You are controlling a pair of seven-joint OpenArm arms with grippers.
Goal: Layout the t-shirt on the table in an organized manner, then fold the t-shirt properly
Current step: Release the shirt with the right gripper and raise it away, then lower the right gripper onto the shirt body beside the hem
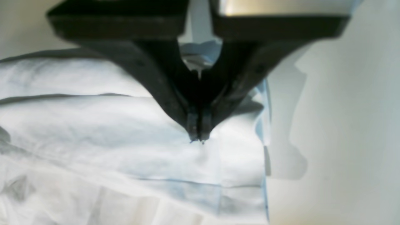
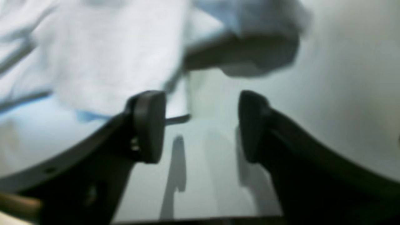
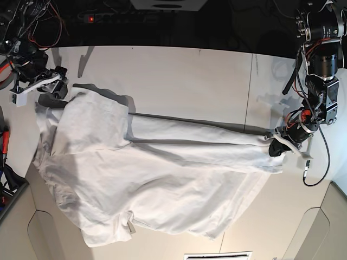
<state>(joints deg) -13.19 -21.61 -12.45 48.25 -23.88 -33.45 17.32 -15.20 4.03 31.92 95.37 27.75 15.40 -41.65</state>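
Cloth sprawls rumpled across the bench [image 3: 179,70]: the t-shirt [image 3: 152,179] pinched at its edge by the clamped left hand [image 1: 197,137], while the right hand [image 2: 200,125] gapes empty just beside it. One-sided pulling could drag everything askew.

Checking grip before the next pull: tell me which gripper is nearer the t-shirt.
Left. The left gripper is shut, tips on the t-shirt at its edge; the right gripper is open above the bare table, just off the cloth.
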